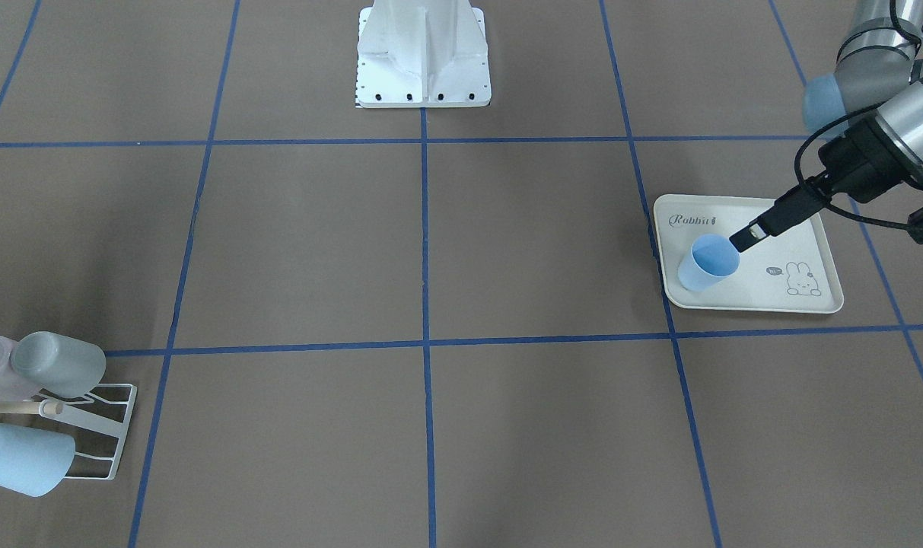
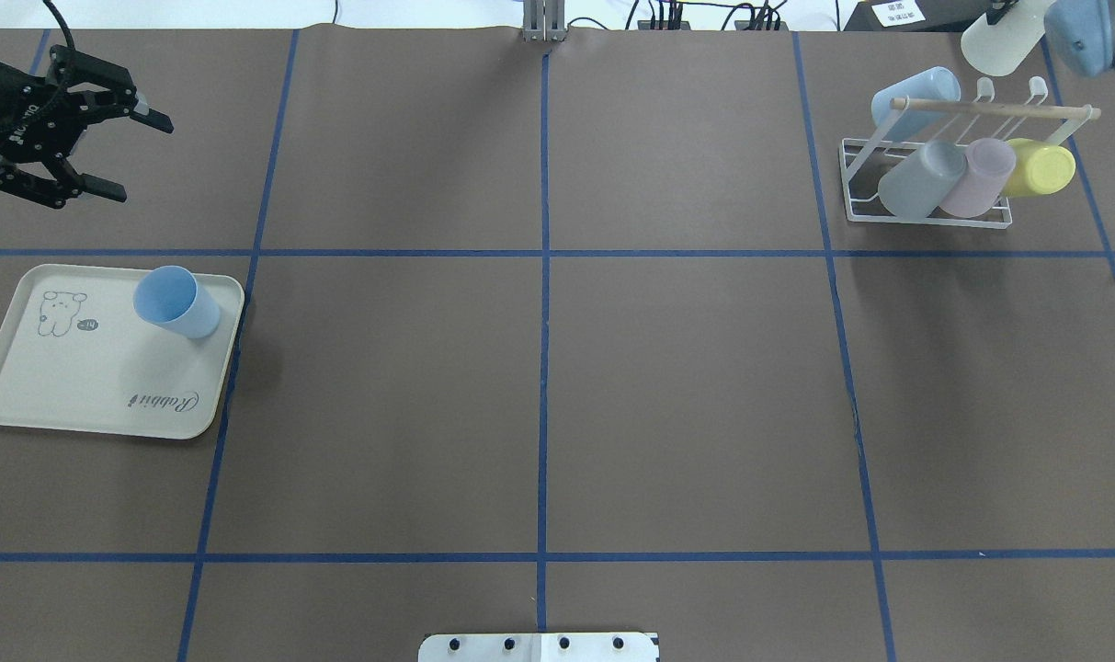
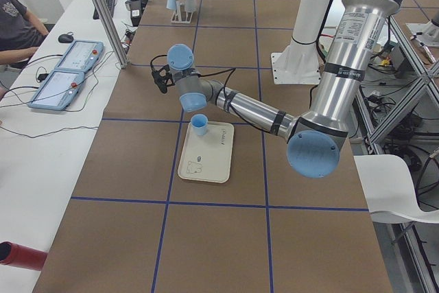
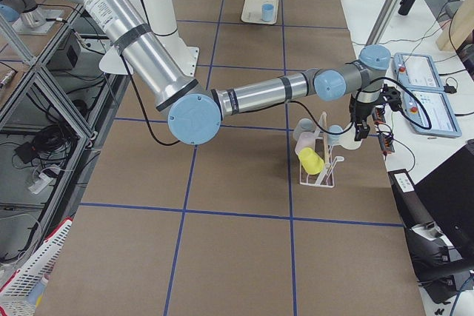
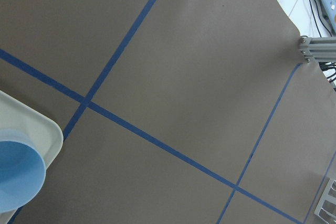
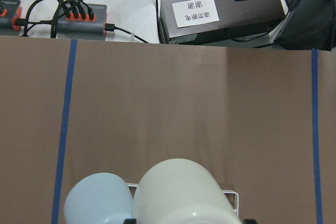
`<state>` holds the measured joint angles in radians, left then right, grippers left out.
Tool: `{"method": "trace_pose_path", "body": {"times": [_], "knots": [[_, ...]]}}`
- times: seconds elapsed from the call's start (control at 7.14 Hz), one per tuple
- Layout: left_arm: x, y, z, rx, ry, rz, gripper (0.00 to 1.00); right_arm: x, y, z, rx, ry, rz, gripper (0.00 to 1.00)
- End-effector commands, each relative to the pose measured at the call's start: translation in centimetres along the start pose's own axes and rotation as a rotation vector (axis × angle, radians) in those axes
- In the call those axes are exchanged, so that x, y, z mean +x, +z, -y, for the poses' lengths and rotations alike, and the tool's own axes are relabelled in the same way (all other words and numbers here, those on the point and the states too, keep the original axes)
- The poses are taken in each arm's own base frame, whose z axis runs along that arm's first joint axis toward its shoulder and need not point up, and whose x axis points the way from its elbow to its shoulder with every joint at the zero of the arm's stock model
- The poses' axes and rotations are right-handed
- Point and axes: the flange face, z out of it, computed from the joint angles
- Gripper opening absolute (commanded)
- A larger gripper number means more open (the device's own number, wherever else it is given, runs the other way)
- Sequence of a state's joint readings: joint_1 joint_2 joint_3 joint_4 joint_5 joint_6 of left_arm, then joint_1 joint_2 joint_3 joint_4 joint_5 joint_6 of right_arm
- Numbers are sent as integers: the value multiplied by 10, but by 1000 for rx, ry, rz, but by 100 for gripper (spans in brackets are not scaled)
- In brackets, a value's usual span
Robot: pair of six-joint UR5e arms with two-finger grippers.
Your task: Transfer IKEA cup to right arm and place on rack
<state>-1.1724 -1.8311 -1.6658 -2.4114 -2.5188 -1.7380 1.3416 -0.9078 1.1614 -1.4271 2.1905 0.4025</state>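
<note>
on the tray (image 2: 79,386) stands a blue cup (image 2: 176,302), left end effector (image 2: 139,156) spread empty, right end effector (image 4: 359,129) clamping a cream cup (image 2: 1003,44).

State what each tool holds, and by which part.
Left tool: nothing. Right tool: cream plastic cup, gripped at its wrist-side end, open mouth pointing outward.

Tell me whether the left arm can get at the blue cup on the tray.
Probably yes: the left hand is open close by the blue cup, which stands alone on the tray, nothing between them.
</note>
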Motion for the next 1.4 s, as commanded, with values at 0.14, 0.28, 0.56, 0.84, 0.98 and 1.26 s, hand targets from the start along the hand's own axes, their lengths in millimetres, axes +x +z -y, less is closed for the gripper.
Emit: {"method": "trace_pose_path", "body": {"times": [0.14,0.28,0.56,0.84,0.98,1.26], "knots": [[-2,-1,-1,1,-1,0,100,0,10,-2,-9,-4,1,24],[-2,-3,-1,2,-1,-1,100,0,11,-2,-10,-3,1,24],[-2,-3,-1,2,-3,-1,100,-2,8,-1,-11,1,13,24],[-2,-3,-2,2,0,-2,100,3,9,-4,-21,6,33,24],[-1,-5,-2,3,1,-4,100,7,11,-6,-25,8,32,24],[-1,-5,-3,3,1,-4,100,9,13,-8,-27,9,31,24]]}}
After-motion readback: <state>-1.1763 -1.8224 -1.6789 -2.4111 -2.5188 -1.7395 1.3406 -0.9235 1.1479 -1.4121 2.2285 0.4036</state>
